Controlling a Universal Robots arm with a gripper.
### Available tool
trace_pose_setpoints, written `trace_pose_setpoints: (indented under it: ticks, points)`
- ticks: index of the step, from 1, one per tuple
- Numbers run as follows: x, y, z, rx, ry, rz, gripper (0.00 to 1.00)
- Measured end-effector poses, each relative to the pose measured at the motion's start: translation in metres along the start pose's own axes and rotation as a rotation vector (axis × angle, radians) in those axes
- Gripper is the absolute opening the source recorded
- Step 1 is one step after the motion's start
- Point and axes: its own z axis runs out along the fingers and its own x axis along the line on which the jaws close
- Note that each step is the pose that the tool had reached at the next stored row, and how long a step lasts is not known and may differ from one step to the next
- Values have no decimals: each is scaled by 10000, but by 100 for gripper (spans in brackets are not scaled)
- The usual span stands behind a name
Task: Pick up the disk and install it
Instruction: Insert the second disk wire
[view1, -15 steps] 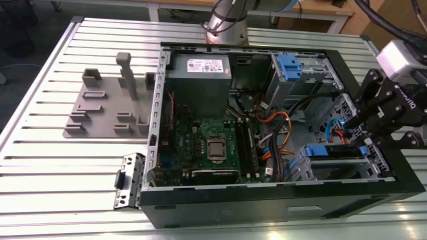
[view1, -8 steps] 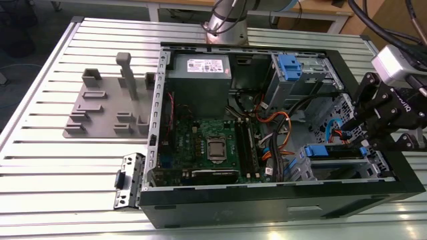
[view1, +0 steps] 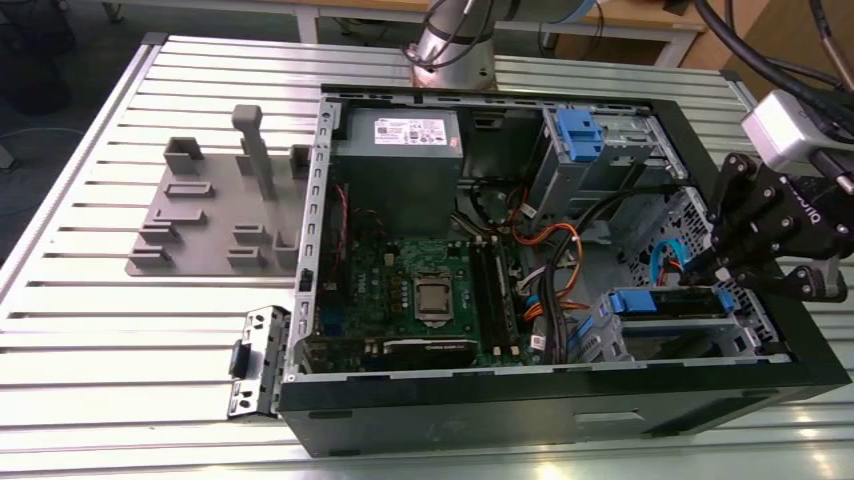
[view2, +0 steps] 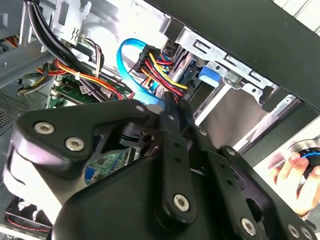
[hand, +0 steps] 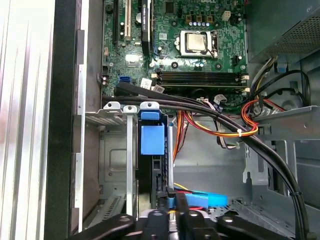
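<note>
fingers of the gripper (view1: 703, 277) sit nearly together at the blue rear edge of the disk (hand: 159, 172), which stands on edge in the drive bay (hand: 127, 150) of the open computer case (view1: 561, 400), beside the motherboard (view1: 420, 295).

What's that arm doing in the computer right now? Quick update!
Gripper down at the drive bay, near the case's front corner. Disk sits in the bay, blue rails showing. Cables bunch close by the gripper.
</note>
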Motion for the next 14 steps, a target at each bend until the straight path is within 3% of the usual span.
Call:
trace_pose_setpoints:
  ticks: [1, 6, 10, 14]
  points:
    - [0, 0, 0, 0, 0, 0, 16]
    - [0, 3, 2, 0, 0, 0, 16]
    - [0, 55, 8, 8, 0, 1, 16]
    - [18, 62, 8, 10, 2, 0, 16]
